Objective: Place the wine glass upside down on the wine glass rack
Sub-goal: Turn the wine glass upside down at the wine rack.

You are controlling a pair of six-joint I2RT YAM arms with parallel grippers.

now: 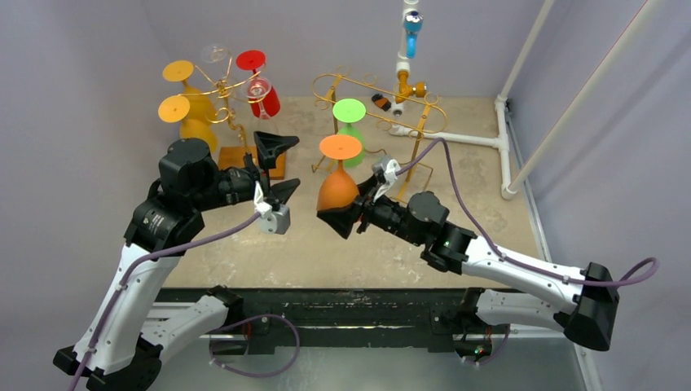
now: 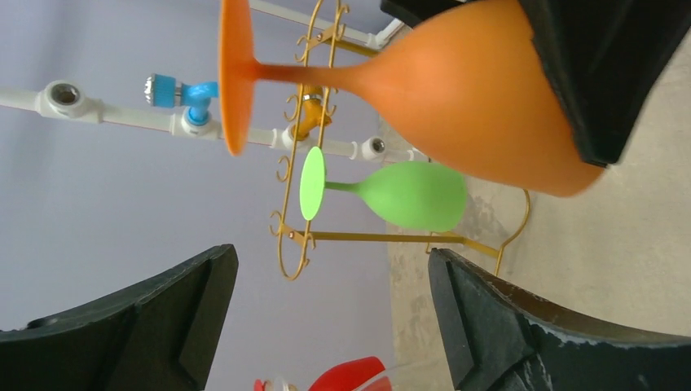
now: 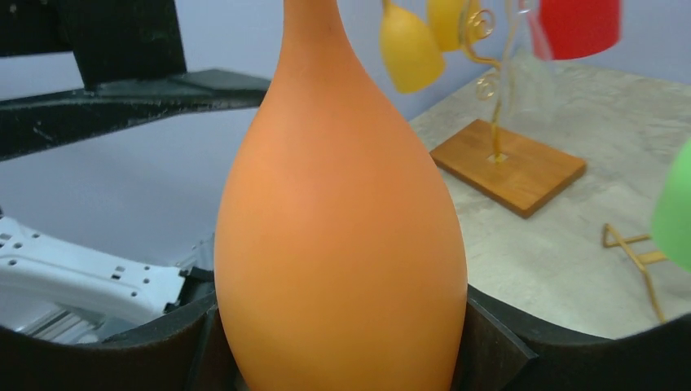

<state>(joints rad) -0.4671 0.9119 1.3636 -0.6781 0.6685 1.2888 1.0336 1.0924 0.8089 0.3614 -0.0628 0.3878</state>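
- Orange wine glass (image 1: pixel 337 186): inverted, base uppermost, bowl clamped on both sides by right gripper (image 1: pixel 341 213).
- Left gripper (image 1: pixel 277 167): jaws spread wide, empty, beside the glass.

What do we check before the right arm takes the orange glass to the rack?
1. Right claw grips the orange wine glass by the bowl, one jaw on each side: ok.
2. Glass upside down, base on top: ok.
3. Left claw open and apart from the glass: ok.
4. Gold rack upright, with the green wine glass hanging on it: ok.
5. Free rail slot next to the green glass: ok.
6. Stem lined up with the rail opening: cannot tell.
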